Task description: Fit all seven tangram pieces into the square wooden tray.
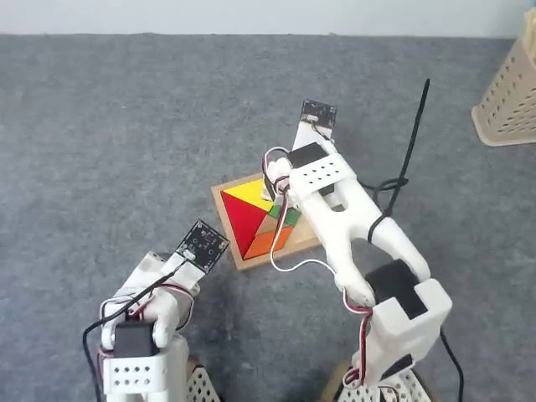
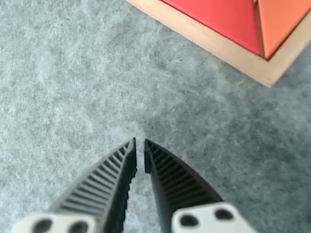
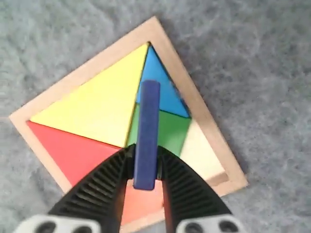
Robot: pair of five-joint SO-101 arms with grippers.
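Note:
The square wooden tray (image 3: 85,75) lies on grey carpet. It holds a yellow triangle (image 3: 97,107), a red triangle (image 3: 73,150), a light blue triangle (image 3: 167,92), a green square (image 3: 172,131) and an orange piece (image 3: 143,199). One slot of bare wood (image 3: 201,150) shows beside the green square. My right gripper (image 3: 146,153) hangs above the tray, shut on a dark blue piece (image 3: 147,121) held on edge. My left gripper (image 2: 139,141) is shut with nothing in it, low over the carpet a short way from the tray's corner (image 2: 228,51).
In the high view the right arm (image 1: 335,201) reaches over the tray (image 1: 224,222) and the left arm (image 1: 146,327) sits at the front left. A beige perforated basket (image 1: 511,92) stands far right. A black cable (image 1: 414,142) rises behind the right arm.

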